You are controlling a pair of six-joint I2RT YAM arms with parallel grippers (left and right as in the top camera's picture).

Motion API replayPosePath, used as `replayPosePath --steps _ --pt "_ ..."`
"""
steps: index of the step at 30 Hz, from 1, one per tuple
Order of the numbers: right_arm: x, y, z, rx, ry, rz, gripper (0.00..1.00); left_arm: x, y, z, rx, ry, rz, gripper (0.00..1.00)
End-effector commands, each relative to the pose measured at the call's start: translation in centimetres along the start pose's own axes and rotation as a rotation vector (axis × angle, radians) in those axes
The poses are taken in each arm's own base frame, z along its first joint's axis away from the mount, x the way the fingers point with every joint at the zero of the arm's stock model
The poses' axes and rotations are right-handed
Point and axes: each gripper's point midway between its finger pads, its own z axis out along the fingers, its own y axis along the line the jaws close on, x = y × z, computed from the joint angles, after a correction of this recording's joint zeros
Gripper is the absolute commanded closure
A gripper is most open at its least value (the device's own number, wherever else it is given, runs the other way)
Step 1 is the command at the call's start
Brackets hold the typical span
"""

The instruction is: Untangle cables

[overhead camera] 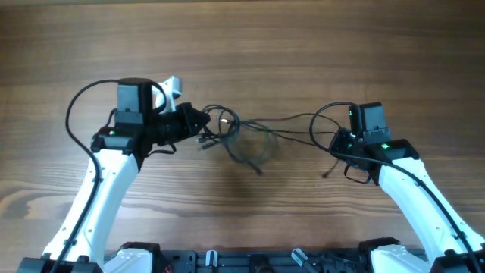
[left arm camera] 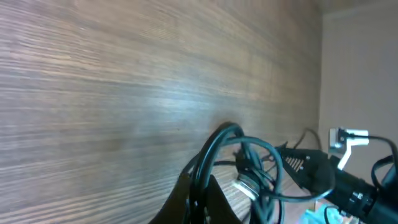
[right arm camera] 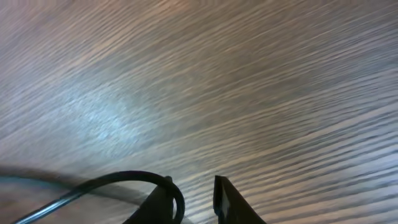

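Note:
The cables (overhead camera: 241, 140) are thin black cords in a loose tangle at the table's middle. Strands run right from the tangle to my right gripper (overhead camera: 334, 144). My left gripper (overhead camera: 203, 123) is at the tangle's left edge. In the left wrist view its jaws (left arm camera: 198, 182) are shut on a bundle of cords (left arm camera: 229, 134), with a silver plug (left arm camera: 246, 186) beside them. In the right wrist view the jaws (right arm camera: 193, 190) stand slightly apart. One cord (right arm camera: 118, 182) loops over the left finger and dips into the gap.
A loose cord end (overhead camera: 326, 174) hangs down next to my right gripper. The wooden table (overhead camera: 250, 45) stretches bare behind the arms. My right arm (left arm camera: 323, 174) shows in the left wrist view beyond the tangle.

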Motion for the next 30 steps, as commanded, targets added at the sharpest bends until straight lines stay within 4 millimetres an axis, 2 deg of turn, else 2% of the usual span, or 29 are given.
replayPosePath --steps 1,2,4,7,8,9,10,11,12,13,14,15,17,20,23,24,27,30 --pt "-1.7 -3.2 -0.2 0.174 -0.105 0.071 0.76 -2.4 2.2 -1.7 -0.049 -0.089 -0.018 0.96" --pt "-2.0 -4.1 -0.4 0.217 -0.127 0.098 0.76 -3.3 3.7 -2.3 -0.099 -0.129 -0.041 0.96" --pt "-2.4 -4.9 -0.7 0.261 -0.158 0.114 0.75 -3.9 4.8 -3.0 -0.123 -0.155 -0.068 0.96" --pt "-2.7 -6.0 -1.0 0.313 -0.200 0.199 0.71 -3.5 5.3 -3.2 -0.136 -0.142 -0.095 0.96" --pt "-2.7 -6.0 -1.0 0.311 -0.205 0.213 0.71 -3.3 5.4 -3.2 -0.139 -0.135 -0.104 0.96" --pt "-2.8 -5.4 -0.9 0.279 -0.206 0.244 0.66 -2.6 5.5 -3.1 -0.144 -0.113 -0.136 0.96" --pt "-2.9 -3.4 -0.4 0.175 -0.175 0.212 0.58 -2.1 5.3 -2.9 -0.144 -0.093 -0.159 0.96" --pt "-2.7 -0.1 0.0 0.015 -0.119 0.104 0.56 -1.5 4.9 -2.6 -0.132 -0.071 -0.172 0.96" --pt "-1.6 6.9 -1.1 -0.361 -0.028 -0.132 0.45 -0.8 3.2 -2.0 -0.066 -0.028 -0.149 0.96" --pt "-0.4 10.5 -3.0 -0.582 0.021 -0.229 0.41 -0.5 1.9 -1.6 -0.013 -0.006 -0.124 0.96" --pt "1.1 13.9 -6.0 -0.834 0.079 -0.318 0.37 -0.1 0.0 -1.2 0.063 0.018 -0.090 0.96" --pt "2.0 15.4 -7.7 -0.948 0.108 -0.362 0.34 0.1 -1.2 -1.0 0.111 0.035 -0.087 0.96" --pt "3.6 16.9 -9.5 -1.064 0.156 -0.424 0.28 0.7 -2.9 -0.5 0.153 0.063 -0.106 0.96" --pt "5.2 18.3 -10.0 -1.081 0.165 -0.474 0.29 2.0 -4.7 0.4 0.182 0.105 -0.061 0.96" --pt "5.6 18.9 -9.6 -1.046 0.136 -0.498 0.36 3.4 -7.1 1.0 0.246 0.151 0.005 0.96" --pt "5.8 19.1 -9.3 -1.028 0.129 -0.503 0.44 3.9 -8.7 0.9 0.311 0.173 0.047 0.96" --pt "5.4 18.9 -8.3 -0.962 0.120 -0.446 0.96 4.3 -10.2 0.7 0.374 0.189 0.091 0.96" --pt "5.1 18.4 -7.0 -0.898 0.123 -0.402 0.96 4.5 -9.7 0.9 0.350 0.190 0.089 0.94"
